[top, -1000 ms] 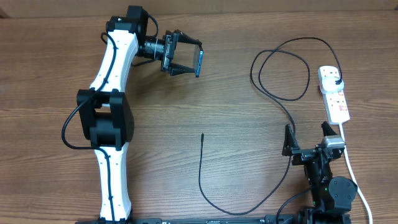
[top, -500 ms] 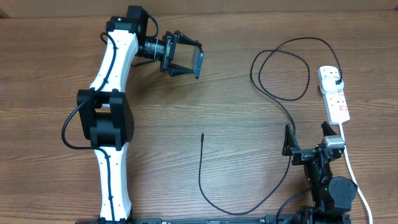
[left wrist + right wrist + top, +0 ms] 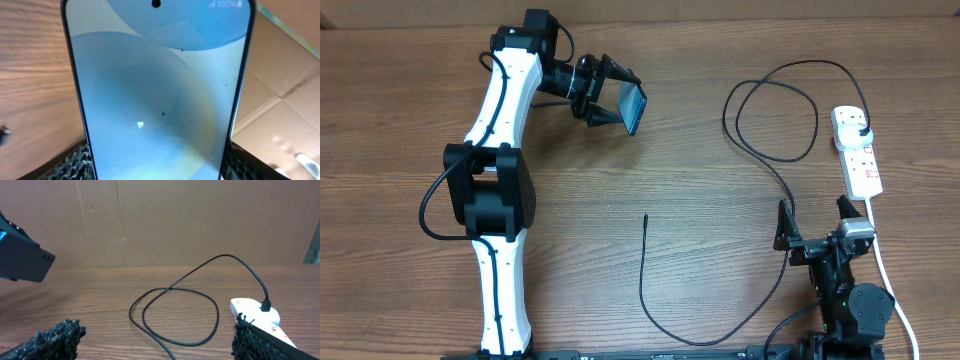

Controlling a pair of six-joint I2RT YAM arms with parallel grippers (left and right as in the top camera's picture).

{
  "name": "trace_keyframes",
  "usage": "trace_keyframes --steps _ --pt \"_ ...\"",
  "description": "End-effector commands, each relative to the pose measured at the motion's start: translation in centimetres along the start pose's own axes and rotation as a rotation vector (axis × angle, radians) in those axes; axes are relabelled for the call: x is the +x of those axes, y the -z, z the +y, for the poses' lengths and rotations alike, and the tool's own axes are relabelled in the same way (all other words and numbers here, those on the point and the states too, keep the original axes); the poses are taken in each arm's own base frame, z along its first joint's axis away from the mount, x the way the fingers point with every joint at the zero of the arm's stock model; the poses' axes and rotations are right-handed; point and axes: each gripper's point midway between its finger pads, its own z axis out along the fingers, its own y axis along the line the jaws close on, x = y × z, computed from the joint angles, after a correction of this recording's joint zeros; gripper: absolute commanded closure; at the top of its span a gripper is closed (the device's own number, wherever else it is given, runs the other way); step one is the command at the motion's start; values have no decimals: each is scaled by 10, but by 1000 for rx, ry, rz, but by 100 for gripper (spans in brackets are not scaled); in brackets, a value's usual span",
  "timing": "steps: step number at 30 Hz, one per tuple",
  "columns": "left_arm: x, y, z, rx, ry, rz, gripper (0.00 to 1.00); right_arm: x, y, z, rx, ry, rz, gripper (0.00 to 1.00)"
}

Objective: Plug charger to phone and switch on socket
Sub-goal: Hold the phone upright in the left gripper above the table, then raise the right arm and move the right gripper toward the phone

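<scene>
My left gripper (image 3: 612, 96) is shut on the phone (image 3: 635, 105), holding it tilted above the table at the back left; its blue screen (image 3: 157, 90) fills the left wrist view between the fingers (image 3: 75, 162). The black charger cable (image 3: 775, 100) loops at the back right, its plug head (image 3: 861, 126) seated in the white socket strip (image 3: 858, 152), and its connector tip (image 3: 646, 217) lies free at mid table. My right gripper (image 3: 817, 222) is open and empty at the front right, next to the cable. The right wrist view shows the loop (image 3: 175, 312), the strip (image 3: 255, 315) and the phone's dark back (image 3: 22, 257).
The strip's thick white lead (image 3: 885, 270) runs toward the front edge past my right arm. A cardboard wall (image 3: 175, 220) stands behind the table's far edge.
My left gripper has turned its wrist slightly, tilting the phone so more of its blue screen faces up. The right arm and the cable have not moved.
</scene>
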Motion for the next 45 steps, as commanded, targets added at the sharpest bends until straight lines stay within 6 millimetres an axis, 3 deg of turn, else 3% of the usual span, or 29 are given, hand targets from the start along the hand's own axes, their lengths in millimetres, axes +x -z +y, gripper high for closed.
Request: trace_keyframes --steps 1,22,39,45 --pt "-4 2 -2 -34 -59 -46 96 2 0 2 -11 -1 -3 0" --pt "-46 18 47 -321 2 -313 96 2 0 0 4 -1 -4 0" --pt "-53 24 55 -370 3 -362 96 -3 0 0 3 -1 -23 0" --pt "-53 23 54 -370 1 -362 96 -13 2 -6 37 -152 -37 0"
